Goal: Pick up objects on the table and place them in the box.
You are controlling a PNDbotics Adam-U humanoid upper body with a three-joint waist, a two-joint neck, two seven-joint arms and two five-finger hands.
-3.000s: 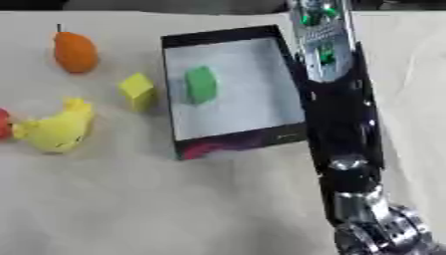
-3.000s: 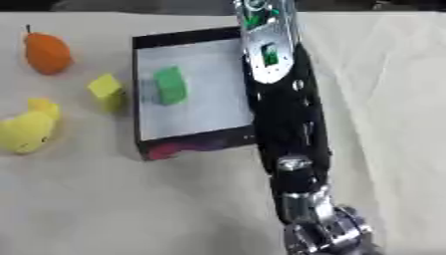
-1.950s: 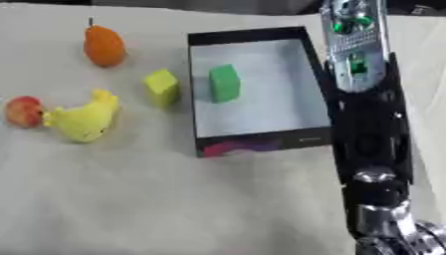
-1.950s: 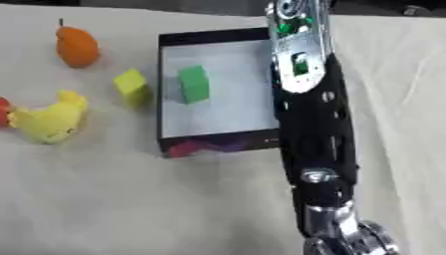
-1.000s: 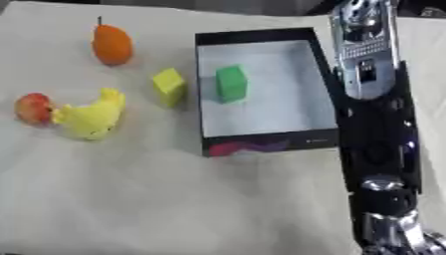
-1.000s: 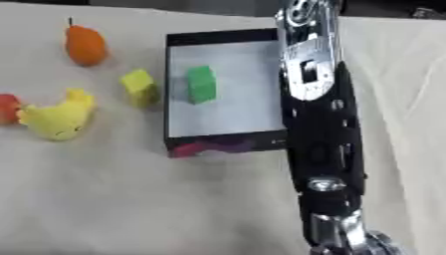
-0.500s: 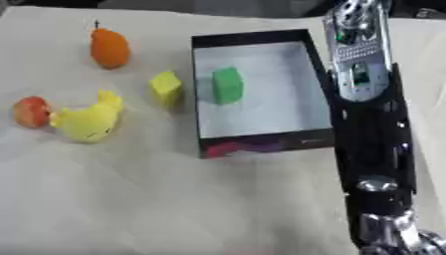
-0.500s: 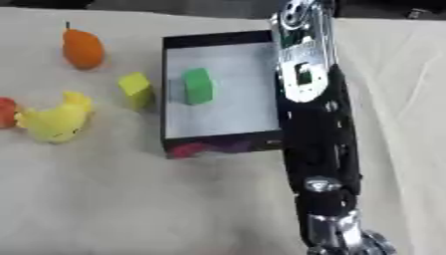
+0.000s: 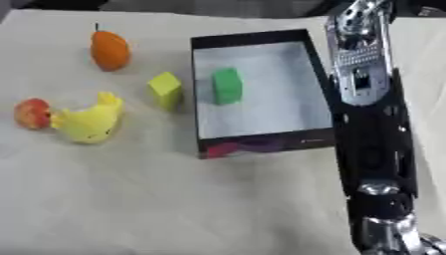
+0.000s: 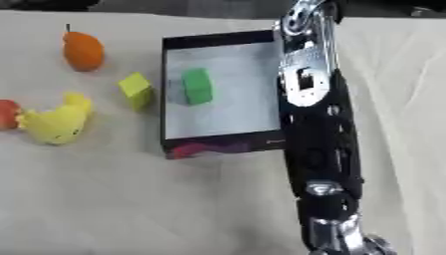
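Note:
A black box (image 9: 253, 38) with a pale floor stands at the middle back, with a green block (image 9: 227, 85) lying inside it. Left of the box, on the cloth, are a yellow block (image 9: 166, 89), an orange fruit (image 9: 110, 50), a yellow duck toy (image 9: 89, 121) and a small red fruit (image 9: 32, 113). My right arm (image 9: 370, 124) runs down along the box's right side, hiding that wall. Its hand (image 9: 396, 241) is out of view past the top edge. It holds nothing that I can see. The left hand is out of sight.
A cream cloth (image 9: 131, 199) covers the table, with open cloth in front of the box and the toys. The table's far edge runs along the top of the view.
The whole picture has shifted a little, so the camera moved. The objects keep their places on the cloth, and the right arm stays beside the box.

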